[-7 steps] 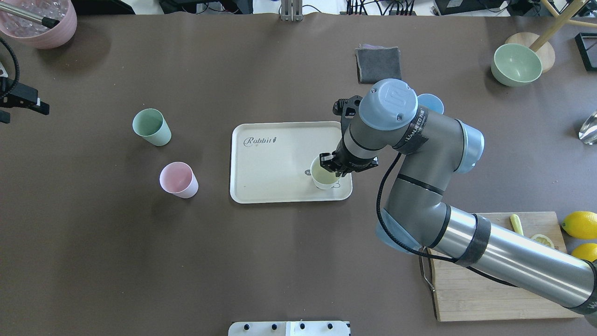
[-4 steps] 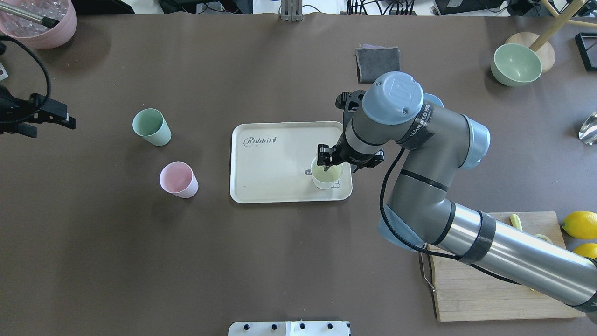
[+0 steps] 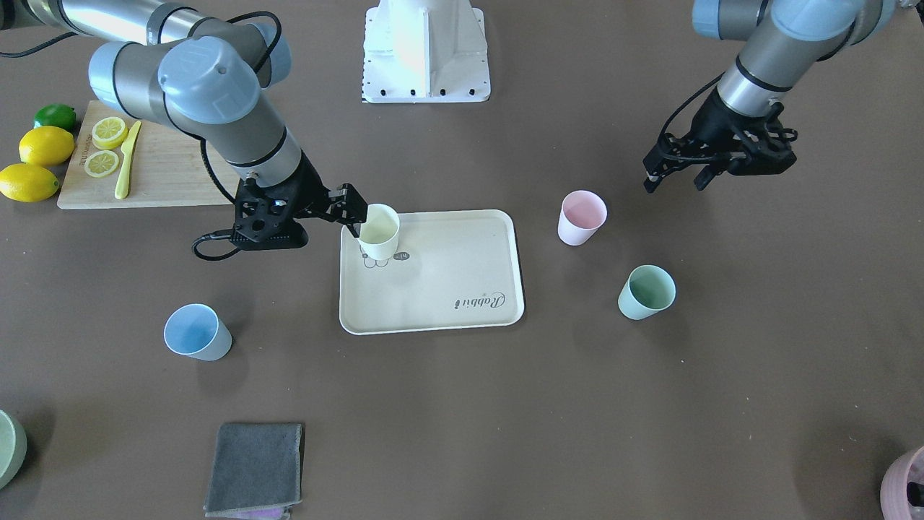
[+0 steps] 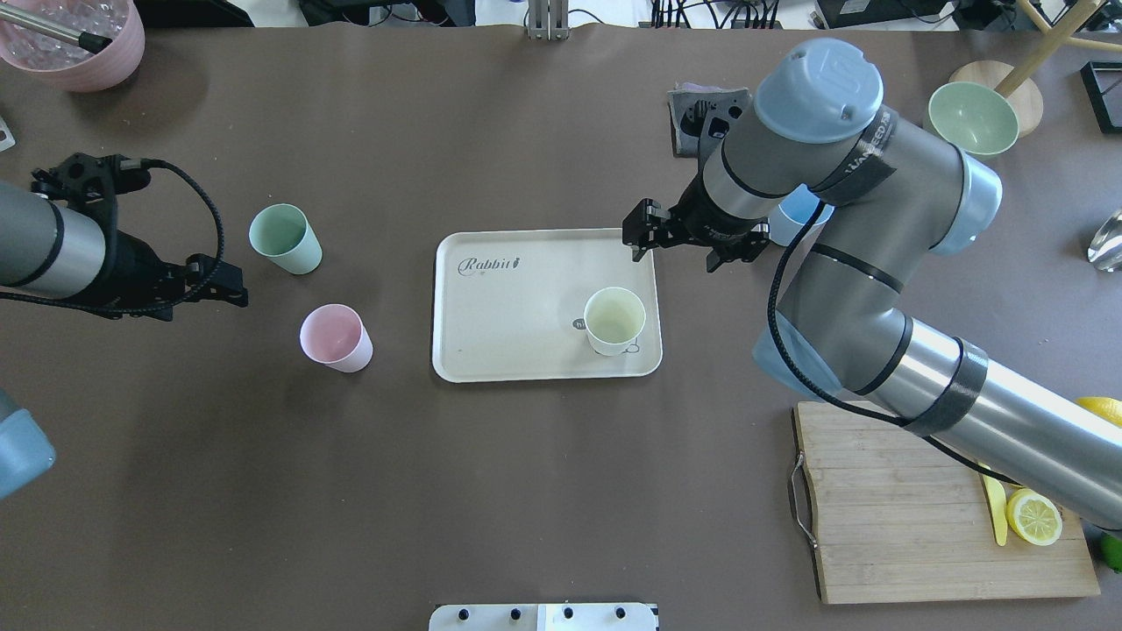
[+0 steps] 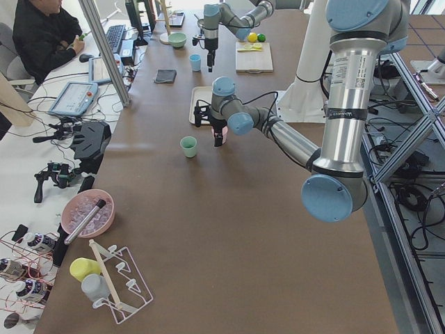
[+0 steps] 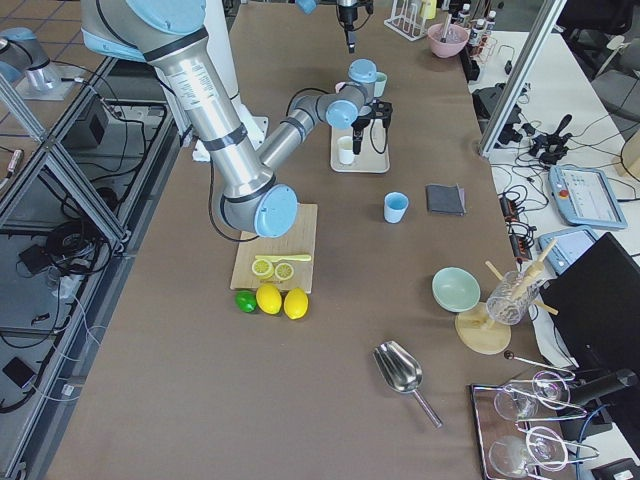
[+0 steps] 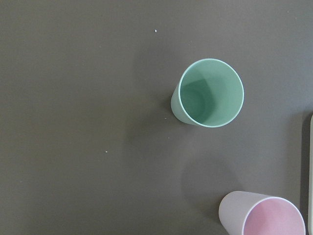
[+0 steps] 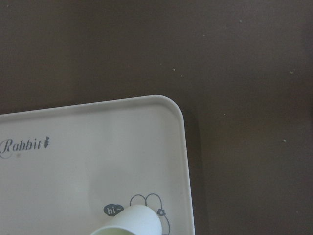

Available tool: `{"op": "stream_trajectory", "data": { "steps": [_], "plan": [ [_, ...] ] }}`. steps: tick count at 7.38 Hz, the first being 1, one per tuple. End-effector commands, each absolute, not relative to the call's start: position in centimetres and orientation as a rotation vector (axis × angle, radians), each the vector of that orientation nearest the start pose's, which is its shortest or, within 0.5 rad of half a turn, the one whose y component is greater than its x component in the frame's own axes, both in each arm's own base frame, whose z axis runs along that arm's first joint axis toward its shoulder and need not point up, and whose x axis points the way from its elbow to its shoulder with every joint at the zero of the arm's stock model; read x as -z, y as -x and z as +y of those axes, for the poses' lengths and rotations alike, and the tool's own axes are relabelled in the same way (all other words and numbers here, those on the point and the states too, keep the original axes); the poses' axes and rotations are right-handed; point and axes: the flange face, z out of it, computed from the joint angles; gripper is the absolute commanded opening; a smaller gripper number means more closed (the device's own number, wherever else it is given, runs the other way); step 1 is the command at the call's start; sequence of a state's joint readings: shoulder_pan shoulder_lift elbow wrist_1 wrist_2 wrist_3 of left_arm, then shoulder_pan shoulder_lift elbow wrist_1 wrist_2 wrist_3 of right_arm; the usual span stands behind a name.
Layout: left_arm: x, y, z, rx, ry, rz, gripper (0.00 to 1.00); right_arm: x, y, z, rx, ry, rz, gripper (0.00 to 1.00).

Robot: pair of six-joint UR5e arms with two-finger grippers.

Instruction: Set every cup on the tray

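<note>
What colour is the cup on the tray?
Pale yellow cup, upright on the tray; clearest in the overhead exterior view.

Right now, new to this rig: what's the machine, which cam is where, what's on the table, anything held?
Two robot arms at one table, each ending in a two-finger gripper. Views: one facing the robot, one overhead from behind it, one from each table end, one on each wrist. The yellow cup stands on the tray; pink cup, mint cup and blue cup stand on the table. The right gripper, over the tray's far edge, and left gripper, near the pink cup, are open, holding nothing.
</note>
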State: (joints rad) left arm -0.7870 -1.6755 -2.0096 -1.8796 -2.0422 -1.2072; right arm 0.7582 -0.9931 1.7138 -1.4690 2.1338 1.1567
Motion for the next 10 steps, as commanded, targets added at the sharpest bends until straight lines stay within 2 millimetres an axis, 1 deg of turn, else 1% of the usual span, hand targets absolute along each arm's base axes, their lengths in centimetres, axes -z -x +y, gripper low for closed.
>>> {"op": "stream_trajectory", "data": {
  "steps": [1, 2, 3, 4, 5, 6, 7, 8, 10],
  "plan": [
    [-34.8, -36.4, -43.0, 0.193, -0.089, 0.939, 0.97, -25.6, 38.8, -53.3, -0.071, 0.001, -0.918, 1.00],
    [-34.9, -37.9, -42.7, 0.179, -0.091, 0.930, 0.97, -25.9, 38.0, -54.0, -0.070, -0.010, -0.913, 1.00],
    [-35.2, -38.8, -42.1, 0.168, -0.091, 0.921, 0.93, -26.0, 37.4, -54.5, -0.078, -0.015, -0.912, 1.00],
    [-35.5, -39.6, -42.1, 0.163, -0.082, 0.914, 0.84, -26.0, 37.1, -54.8, -0.083, -0.019, -0.911, 1.00],
    [-36.3, -40.1, -42.5, 0.167, -0.074, 0.900, 0.67, -27.0, 36.7, -54.7, -0.086, -0.014, -0.901, 1.00],
    [-36.9, -40.7, -42.3, 0.161, -0.065, 0.891, 0.53, -28.1, 36.1, -54.9, -0.064, -0.026, -0.888, 1.00],
    [-37.1, -41.3, -42.4, 0.157, -0.060, 0.887, 0.41, -29.1, 35.3, -55.2, -0.058, -0.031, -0.879, 1.00],
    [-36.5, -41.3, -42.3, 0.150, -0.055, 0.899, 0.00, -29.8, 34.6, -55.5, -0.044, -0.041, -0.872, 1.00],
    [-35.0, -40.3, -42.2, 0.146, -0.071, 0.920, 0.00, -30.6, 33.5, -56.0, -0.038, -0.050, -0.862, 1.00]
  ]
}}
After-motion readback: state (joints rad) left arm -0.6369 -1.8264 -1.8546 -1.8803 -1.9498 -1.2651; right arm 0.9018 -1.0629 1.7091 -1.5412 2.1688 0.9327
